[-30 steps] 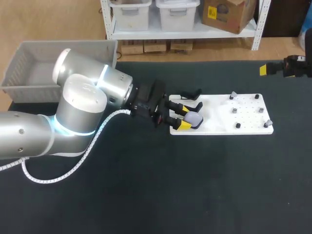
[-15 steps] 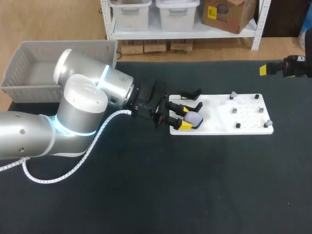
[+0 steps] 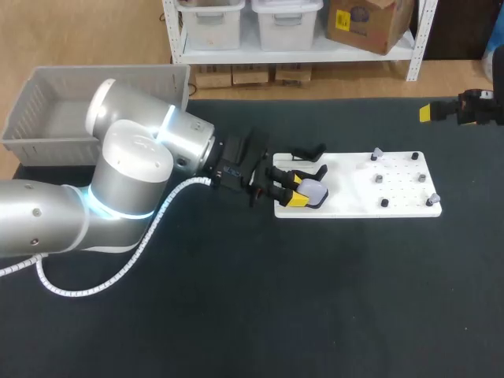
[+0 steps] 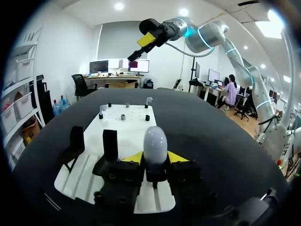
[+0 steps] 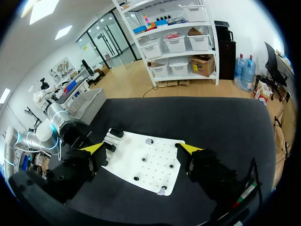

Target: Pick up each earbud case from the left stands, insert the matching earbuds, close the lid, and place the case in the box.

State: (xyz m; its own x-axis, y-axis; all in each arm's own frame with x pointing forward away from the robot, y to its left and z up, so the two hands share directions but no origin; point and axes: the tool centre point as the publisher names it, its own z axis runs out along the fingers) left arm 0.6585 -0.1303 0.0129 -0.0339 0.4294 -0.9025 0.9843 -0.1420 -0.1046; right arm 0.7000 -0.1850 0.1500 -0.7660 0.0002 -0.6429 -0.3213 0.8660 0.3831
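A pale lavender earbud case (image 3: 314, 192) stands on the near-left stand of the white board (image 3: 402, 187). My left gripper (image 3: 297, 190) has one yellow finger on each side of it, and in the left wrist view both tips press against the earbud case (image 4: 154, 143), so the left gripper (image 4: 155, 158) is shut on it. Small earbuds (image 3: 377, 153) sit on pegs at the board's right half. My right gripper (image 3: 426, 112) hangs open, high beyond the board's far right corner. In its own wrist view the right gripper (image 5: 142, 149) holds nothing.
A grey box (image 3: 47, 118) stands at the table's far left corner. An empty black stand (image 3: 309, 151) rises at the far side of the board, just beyond the held case; two black stands (image 4: 76, 141) show beside my left fingers.
The left gripper's fingers have drawn together around the earbud case on its stand. Neither arm has shifted otherwise.
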